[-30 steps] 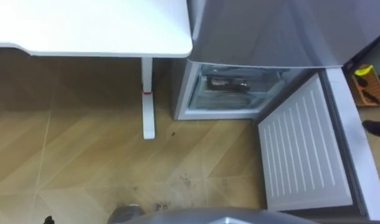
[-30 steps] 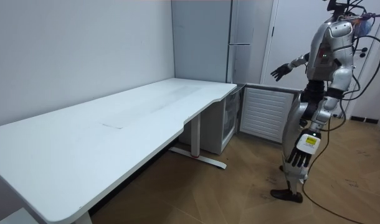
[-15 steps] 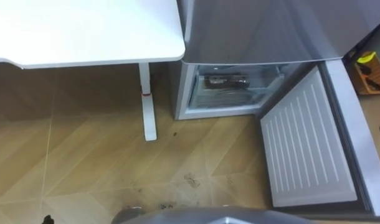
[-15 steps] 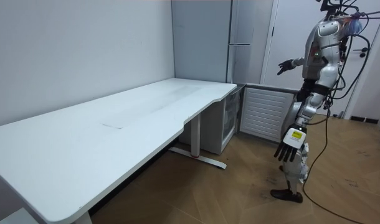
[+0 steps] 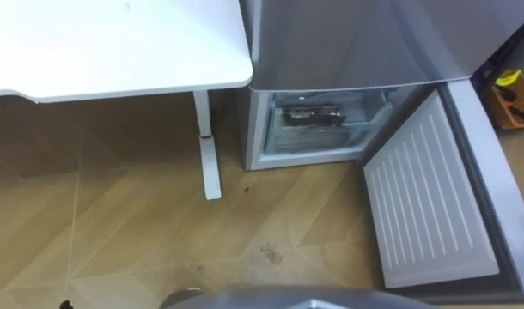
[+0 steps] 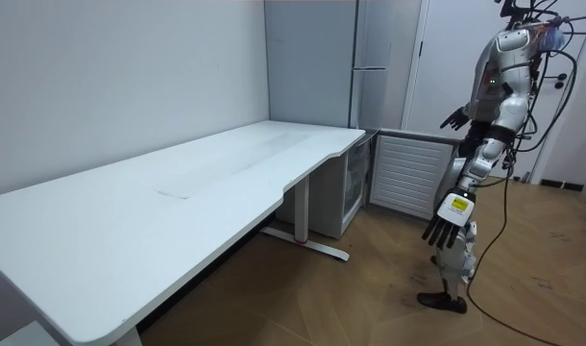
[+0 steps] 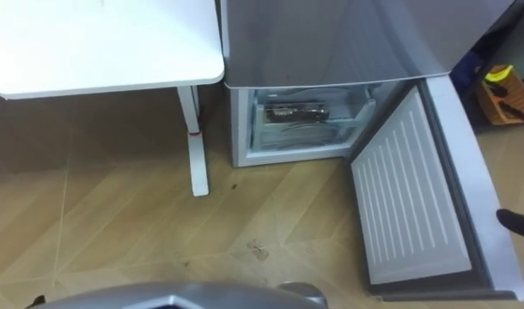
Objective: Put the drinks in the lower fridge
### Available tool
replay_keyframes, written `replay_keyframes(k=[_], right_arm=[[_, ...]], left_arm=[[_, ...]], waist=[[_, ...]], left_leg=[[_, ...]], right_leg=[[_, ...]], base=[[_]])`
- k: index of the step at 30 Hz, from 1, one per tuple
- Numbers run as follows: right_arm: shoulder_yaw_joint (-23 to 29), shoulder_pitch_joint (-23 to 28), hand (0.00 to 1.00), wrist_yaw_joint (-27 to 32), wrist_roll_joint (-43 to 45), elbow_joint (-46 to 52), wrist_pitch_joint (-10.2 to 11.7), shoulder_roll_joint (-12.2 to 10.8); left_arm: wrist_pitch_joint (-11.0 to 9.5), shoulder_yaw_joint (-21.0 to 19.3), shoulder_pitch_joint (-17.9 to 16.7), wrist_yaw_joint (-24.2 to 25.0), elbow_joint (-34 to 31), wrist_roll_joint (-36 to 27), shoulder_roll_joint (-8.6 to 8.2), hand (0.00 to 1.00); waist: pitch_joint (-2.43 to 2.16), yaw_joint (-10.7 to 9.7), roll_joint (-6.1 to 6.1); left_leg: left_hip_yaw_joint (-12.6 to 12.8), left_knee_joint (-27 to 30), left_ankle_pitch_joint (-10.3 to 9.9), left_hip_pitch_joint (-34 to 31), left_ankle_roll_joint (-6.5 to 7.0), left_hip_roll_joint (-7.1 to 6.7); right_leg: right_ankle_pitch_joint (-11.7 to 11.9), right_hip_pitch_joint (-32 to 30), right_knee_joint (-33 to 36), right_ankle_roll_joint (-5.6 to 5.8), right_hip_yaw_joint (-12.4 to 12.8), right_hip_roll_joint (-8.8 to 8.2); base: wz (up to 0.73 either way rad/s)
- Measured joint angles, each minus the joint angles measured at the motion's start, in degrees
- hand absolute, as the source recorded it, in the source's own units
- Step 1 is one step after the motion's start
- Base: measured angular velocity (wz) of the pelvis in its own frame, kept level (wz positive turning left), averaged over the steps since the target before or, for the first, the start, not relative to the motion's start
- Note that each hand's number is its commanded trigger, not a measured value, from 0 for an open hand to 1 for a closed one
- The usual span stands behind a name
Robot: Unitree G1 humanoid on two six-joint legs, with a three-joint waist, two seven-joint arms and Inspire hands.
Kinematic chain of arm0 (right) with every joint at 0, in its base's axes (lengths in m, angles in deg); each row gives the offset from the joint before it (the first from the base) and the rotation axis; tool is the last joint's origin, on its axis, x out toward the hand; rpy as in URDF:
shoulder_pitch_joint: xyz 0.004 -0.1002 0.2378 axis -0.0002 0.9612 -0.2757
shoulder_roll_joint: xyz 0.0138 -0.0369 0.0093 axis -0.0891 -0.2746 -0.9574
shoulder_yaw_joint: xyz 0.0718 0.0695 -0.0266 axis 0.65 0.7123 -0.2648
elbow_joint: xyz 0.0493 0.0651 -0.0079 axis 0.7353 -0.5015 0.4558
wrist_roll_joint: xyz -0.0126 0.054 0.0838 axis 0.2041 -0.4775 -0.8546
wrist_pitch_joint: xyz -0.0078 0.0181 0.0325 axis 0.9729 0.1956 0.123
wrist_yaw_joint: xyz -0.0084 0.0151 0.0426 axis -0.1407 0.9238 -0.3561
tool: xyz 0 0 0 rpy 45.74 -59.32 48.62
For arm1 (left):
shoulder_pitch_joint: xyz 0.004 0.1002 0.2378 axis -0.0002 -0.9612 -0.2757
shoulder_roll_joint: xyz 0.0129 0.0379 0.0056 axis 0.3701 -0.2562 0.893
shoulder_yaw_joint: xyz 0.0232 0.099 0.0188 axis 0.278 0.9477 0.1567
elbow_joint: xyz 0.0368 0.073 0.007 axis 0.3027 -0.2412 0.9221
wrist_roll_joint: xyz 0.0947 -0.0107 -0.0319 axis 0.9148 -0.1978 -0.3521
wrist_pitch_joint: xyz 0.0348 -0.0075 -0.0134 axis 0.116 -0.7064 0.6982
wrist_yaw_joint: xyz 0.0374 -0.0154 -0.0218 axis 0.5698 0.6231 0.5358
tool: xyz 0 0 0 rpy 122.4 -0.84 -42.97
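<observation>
Drink (image 5: pixel 312 112) on its side, long axis across my view, inside the open lower fridge (image 5: pixel 313 158), ahead of and well below my raised right hand (image 6: pixel 455 119), fingers spread; my left hand (image 6: pixel 449 219) hangs slack, and both are empty.

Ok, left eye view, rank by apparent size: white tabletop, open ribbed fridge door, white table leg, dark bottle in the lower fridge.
1-2. white tabletop and open ribbed fridge door: too close to rank.
3. white table leg.
4. dark bottle.
</observation>
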Motion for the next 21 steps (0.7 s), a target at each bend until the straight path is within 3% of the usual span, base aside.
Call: replay_keyframes(k=[4,12,21], right_arm=[[1.27,-0.10,0.00,-1.20,-2.27,-2.68,-0.18,-0.12],[1.60,-0.48,0.00,-2.32,-5.17,-6.01,0.66,-1.25],[1.60,-0.18,0.00,-4.27,-9.47,-6.28,-0.22,-1.45]], left_arm=[[-0.01,-0.15,-0.95,0.63,-1.23,0.63,0.33,0.00],[0.05,-0.08,-1.38,2.87,-2.01,0.61,0.44,0.00],[2.33,-0.05,-1.89,5.10,-1.85,0.65,0.44,0.00]], waist=[[-0.01,-0.44,1.42],[0.08,-0.26,2.58],[-0.14,-0.16,2.73]], left_leg=[[-0.22,-0.08,0.01,-0.31,-0.01,-0.08],[-0.46,-0.24,-0.04,-0.35,-0.09,-0.05],[-0.79,-0.37,-0.02,0.07,-0.13,-0.03]], right_leg=[[0.00,0.14,-0.75,0.00,-0.18,0.04],[0.00,0.14,-0.98,0.00,-0.17,0.22],[0.00,0.79,-1.01,0.00,-0.49,0.25]], base=[[0.02],[0.00],[0.00]])
